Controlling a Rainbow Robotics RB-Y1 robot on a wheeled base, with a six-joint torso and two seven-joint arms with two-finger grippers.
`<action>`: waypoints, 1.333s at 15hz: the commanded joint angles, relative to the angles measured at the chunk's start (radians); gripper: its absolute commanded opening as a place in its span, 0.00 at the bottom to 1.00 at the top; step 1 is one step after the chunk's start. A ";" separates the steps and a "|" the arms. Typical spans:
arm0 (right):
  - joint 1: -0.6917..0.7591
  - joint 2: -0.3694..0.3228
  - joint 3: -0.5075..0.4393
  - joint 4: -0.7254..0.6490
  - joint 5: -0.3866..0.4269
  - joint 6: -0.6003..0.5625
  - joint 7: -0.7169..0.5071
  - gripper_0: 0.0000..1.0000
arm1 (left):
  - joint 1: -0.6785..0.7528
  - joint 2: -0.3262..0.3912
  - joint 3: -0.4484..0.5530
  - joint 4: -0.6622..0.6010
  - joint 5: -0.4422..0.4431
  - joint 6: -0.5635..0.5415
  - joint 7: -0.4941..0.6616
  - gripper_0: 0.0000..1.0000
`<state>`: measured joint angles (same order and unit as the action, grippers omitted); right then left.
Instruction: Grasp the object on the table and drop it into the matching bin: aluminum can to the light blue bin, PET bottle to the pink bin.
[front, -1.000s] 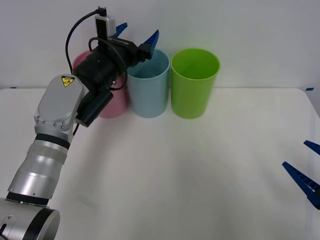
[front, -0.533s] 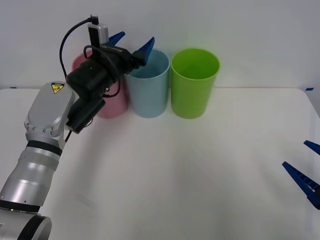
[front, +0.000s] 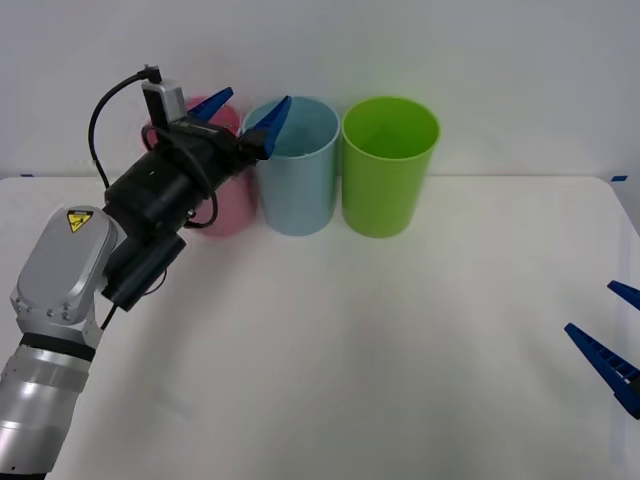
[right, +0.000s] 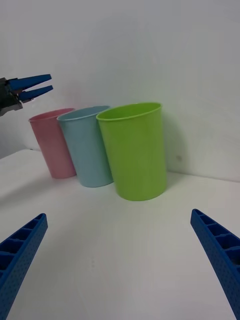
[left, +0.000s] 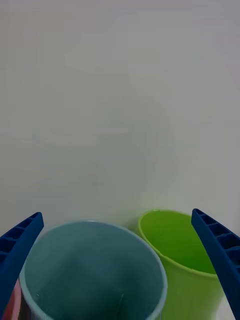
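Nearest you, the white table (front: 380, 350) lies bare, your right gripper (front: 612, 340) spread empty at its right edge. Farther off, your left gripper (front: 243, 112) hangs raised, fingers wide apart, empty, between the pink bin (front: 226, 205) and light blue bin (front: 298, 180) rims.

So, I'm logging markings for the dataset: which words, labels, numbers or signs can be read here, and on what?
No words or numbers can be read.
Yellow triangular hazard sign on the left arm's grey housing: a symbol, without legible text.
The pink bin, light blue bin and lime green bin carry no print.
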<state>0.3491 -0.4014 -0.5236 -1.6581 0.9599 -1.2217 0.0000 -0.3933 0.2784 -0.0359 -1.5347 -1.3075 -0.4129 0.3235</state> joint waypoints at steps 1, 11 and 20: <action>0.000 0.000 0.000 0.000 0.000 0.000 0.000 1.00 | 0.085 0.013 0.008 -0.081 0.028 -0.009 -0.011 1.00; 0.000 0.000 0.000 0.000 0.000 0.000 0.000 1.00 | 0.281 0.070 0.086 -0.200 0.128 -0.179 -0.096 1.00; 0.000 0.000 0.000 0.000 0.000 0.000 0.000 1.00 | 0.416 0.068 0.205 -0.208 0.134 -0.465 -0.195 1.00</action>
<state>0.3491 -0.4014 -0.5236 -1.6581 0.9599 -1.2217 0.0000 0.0131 0.3476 0.1559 -1.7427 -1.1734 -0.8441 0.1332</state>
